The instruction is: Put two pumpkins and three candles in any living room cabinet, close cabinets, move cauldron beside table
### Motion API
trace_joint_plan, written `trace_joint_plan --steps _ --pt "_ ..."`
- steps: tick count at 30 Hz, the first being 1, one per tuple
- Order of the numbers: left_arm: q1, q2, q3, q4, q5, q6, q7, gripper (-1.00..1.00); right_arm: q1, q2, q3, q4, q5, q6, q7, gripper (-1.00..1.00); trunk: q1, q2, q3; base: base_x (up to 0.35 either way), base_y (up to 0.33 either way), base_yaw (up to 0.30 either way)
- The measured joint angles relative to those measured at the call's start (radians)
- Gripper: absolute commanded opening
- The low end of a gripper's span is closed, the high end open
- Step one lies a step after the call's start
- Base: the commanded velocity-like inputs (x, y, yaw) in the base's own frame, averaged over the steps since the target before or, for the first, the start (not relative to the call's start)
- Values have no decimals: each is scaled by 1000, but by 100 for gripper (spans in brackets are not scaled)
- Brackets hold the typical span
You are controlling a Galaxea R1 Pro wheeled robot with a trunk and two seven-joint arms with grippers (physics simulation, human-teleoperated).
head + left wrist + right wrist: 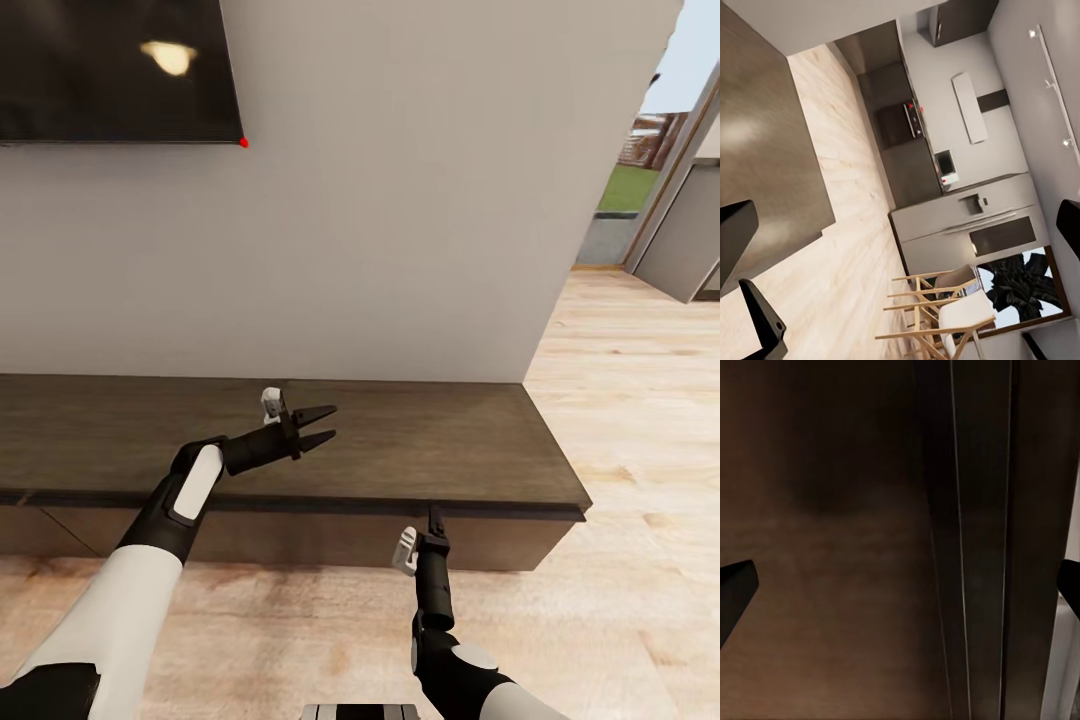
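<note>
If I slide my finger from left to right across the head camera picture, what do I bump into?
Black screen → left tool over the cabinet → right tool → light wood floor → the doorway with green grass.

Dark cabinet (765,142) top, plank floor (847,247), seemingly kitchen units (967,225), wooden chairs (945,307).

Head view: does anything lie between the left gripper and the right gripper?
Nothing stands between them. Between the left gripper and the right gripper lies bare dark wood top and the front edge of the cabinet, as the head view shows.
</note>
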Motion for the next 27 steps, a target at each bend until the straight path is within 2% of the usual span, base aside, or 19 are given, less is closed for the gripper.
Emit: trace_joint_plan --steps 15,16,27 --pt "0 0 -1 0 0 0 0 100 0 0 1 3 1 1 0 100 0 0 0 0 0 0" --pt "0 0 -1 0 0 0 0 100 0 0 1 3 0 1 1 -100 0 0 0 0 0 0" --pt "0 0 -1 0 0 0 0 100 0 0 0 4 1 10 -3 -100 0 0 0 0 0 0"
